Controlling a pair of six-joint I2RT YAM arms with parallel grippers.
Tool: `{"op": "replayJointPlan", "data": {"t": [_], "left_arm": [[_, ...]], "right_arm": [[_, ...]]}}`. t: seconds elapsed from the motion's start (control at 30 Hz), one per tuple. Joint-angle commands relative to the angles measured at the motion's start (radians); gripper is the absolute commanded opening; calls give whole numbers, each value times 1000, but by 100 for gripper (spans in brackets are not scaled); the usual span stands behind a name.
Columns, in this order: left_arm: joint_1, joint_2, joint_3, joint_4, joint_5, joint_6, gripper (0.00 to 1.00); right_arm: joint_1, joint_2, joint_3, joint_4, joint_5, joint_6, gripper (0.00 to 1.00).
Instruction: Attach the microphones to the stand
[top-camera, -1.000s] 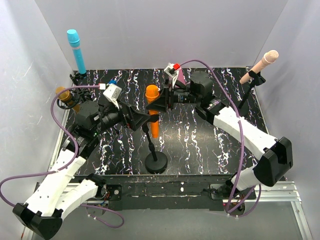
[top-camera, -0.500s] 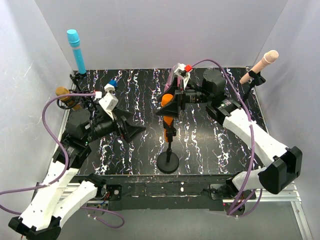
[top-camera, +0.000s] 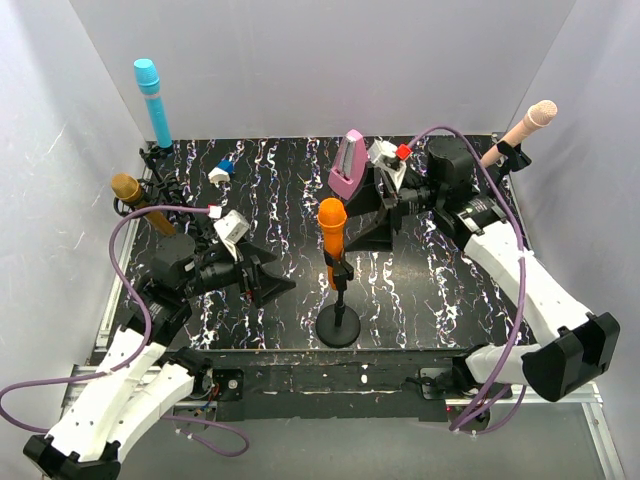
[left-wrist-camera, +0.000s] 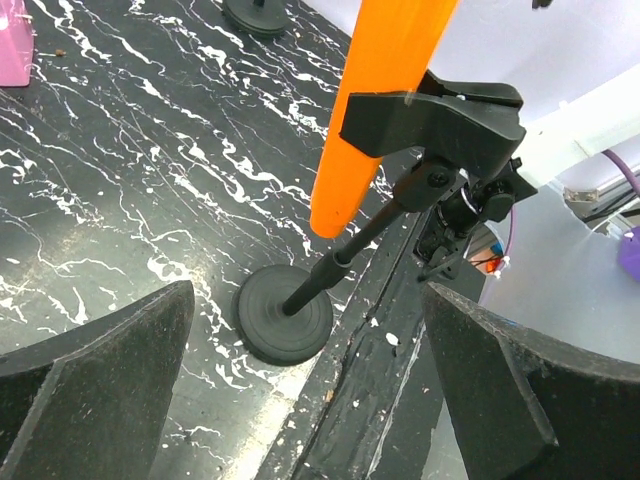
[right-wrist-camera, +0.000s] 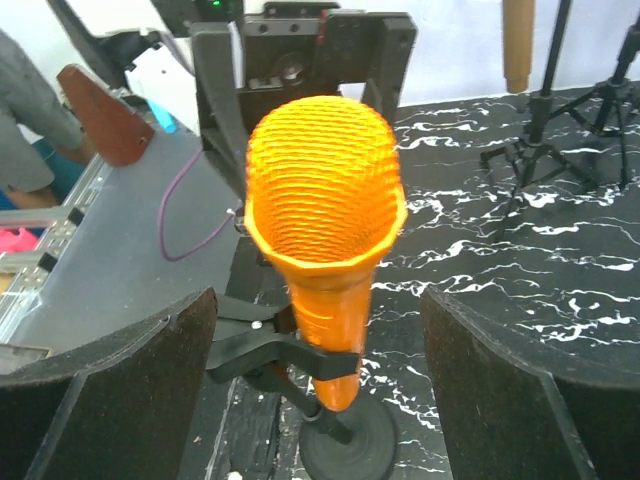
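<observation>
On the near middle of the worktop (top-camera: 430, 290), the stand (top-camera: 338, 325) clips the orange microphone (top-camera: 331, 228) upright, so both your jaws sit open, empty.

We're looking at black tabletop (top-camera: 410, 290), white marble-style veins all over. Pale plain walls box it in: back wall (top-camera: 320, 60), left wall (top-camera: 50, 150), right wall (top-camera: 595, 210). Grey floor (top-camera: 340, 445) below near edge, we spot aluminium rail (top-camera: 612, 440) bottom right. Light soft and even, shadows faint.
</observation>
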Motion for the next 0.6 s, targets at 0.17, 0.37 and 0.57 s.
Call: {"op": "replayJointPlan", "data": {"t": [0.17, 0.37, 0.57], "left_arm": [[-155, 2, -37, 80, -85, -33, 98], [-486, 68, -39, 31, -350, 65, 98], [-735, 111, -106, 130, -618, 105, 97]], "right_arm": [[-40, -96, 70, -454, -57, -413, 90], [-54, -198, 0, -784, 30, -745, 90], [-71, -310, -253, -728, 124, -748, 91]]}}
